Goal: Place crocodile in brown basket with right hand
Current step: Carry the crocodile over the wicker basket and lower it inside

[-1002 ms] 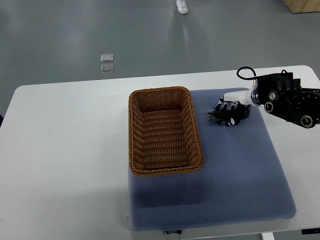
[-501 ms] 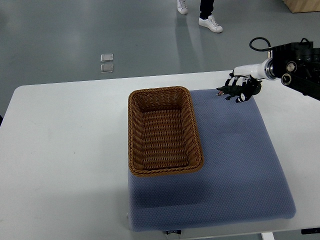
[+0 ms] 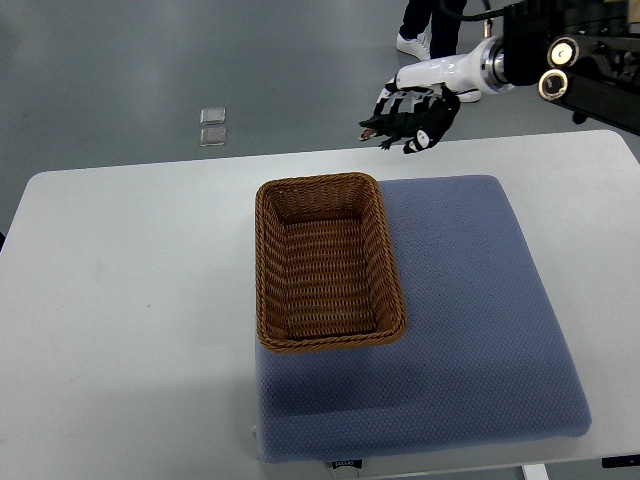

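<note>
My right hand [image 3: 412,118] hangs high above the table's far edge, beyond the basket's far right corner, with its black fingers shut on a small dark crocodile [image 3: 385,127]. The toy's snout pokes out to the left of the fingers. The white forearm runs back to the upper right. A brown wicker basket [image 3: 268,262] lies on the left part of a blue-grey pad [image 3: 480,310], and nothing shows inside it. The left arm is out of view.
The pad lies on a white table [image 3: 130,300]. A person's legs and white shoes [image 3: 412,44] stand on the grey floor just behind the raised hand. Two small pale squares [image 3: 212,126] sit on the floor to the far left.
The right hand has lifted the crocodile off the pad and carried it up and to the left, from the pad's far right corner to high above the table's far edge. A person was already there.
</note>
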`<state>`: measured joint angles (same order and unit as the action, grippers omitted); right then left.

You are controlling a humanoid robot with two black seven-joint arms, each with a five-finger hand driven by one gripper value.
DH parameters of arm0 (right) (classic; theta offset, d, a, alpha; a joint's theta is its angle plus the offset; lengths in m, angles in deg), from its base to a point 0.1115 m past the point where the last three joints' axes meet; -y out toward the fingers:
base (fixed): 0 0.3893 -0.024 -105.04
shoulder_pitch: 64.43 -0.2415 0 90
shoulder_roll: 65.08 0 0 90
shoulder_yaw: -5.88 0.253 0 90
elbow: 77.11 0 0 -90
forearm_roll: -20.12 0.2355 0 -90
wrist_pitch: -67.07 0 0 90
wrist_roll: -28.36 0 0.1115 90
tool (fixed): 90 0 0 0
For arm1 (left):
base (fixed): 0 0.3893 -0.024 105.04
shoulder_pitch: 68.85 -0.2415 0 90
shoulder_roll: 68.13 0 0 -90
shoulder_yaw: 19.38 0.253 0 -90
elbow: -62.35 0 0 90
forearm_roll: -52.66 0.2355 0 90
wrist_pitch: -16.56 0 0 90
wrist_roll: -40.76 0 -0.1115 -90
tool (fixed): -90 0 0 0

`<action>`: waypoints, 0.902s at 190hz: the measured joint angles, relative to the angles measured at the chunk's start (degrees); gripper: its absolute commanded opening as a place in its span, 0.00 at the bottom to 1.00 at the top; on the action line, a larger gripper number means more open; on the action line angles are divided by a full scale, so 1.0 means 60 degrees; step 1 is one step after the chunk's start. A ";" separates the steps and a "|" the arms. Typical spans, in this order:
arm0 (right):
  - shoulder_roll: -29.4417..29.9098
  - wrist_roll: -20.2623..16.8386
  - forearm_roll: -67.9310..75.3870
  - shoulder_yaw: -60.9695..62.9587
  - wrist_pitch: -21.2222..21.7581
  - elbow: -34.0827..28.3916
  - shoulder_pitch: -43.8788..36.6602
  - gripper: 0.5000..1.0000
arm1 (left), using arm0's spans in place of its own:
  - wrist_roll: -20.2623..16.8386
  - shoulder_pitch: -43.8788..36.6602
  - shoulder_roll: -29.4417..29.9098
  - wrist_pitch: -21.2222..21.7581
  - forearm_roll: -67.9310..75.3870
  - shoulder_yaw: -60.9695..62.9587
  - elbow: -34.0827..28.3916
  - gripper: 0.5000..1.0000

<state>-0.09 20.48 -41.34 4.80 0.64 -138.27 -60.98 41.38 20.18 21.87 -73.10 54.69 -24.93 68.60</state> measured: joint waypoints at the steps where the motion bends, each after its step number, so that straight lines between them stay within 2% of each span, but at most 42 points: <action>1: 0.0045 -0.0001 0.0002 -0.0005 -0.0006 0.0012 0.0000 0.00 | 0.0000 0.0000 0.0000 0.0000 0.0000 -0.0001 0.0000 1.00; 43: 0.2081 0.0008 0.0019 -0.0180 -0.0236 0.1023 0.0339 0.03 | 0.0000 0.0003 0.0000 -0.0005 0.0000 -0.0049 -0.0014 1.00; 80: 0.3211 0.0077 -0.0004 -0.0193 -0.0374 0.1798 0.1036 0.05 | 0.0000 0.0002 0.0000 -0.0011 -0.0001 -0.0044 -0.0013 1.00; 125: 0.3741 0.0094 -0.0063 -0.0177 -0.0545 0.2111 0.1746 0.08 | -0.0002 0.0000 0.0000 -0.0012 -0.0002 -0.0041 -0.0002 1.00; 135: 0.3820 0.0103 -0.0091 -0.0174 -0.0563 0.2188 0.1859 0.11 | -0.0002 0.0003 0.0000 -0.0012 -0.0003 -0.0041 -0.0006 1.00; 160: 0.3908 0.0136 -0.0166 -0.0215 -0.0585 0.2403 0.2144 0.27 | -0.0002 0.0001 0.0000 -0.0010 -0.0003 -0.0041 -0.0013 1.00; 171: 0.3911 0.0142 -0.0191 -0.0238 -0.0585 0.2465 0.2258 0.29 | -0.0002 0.0000 0.0000 -0.0008 -0.0003 -0.0041 -0.0014 1.00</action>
<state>23.37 21.34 -42.49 3.38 -2.87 -123.48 -47.44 41.37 20.17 21.87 -73.14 54.68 -25.17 68.51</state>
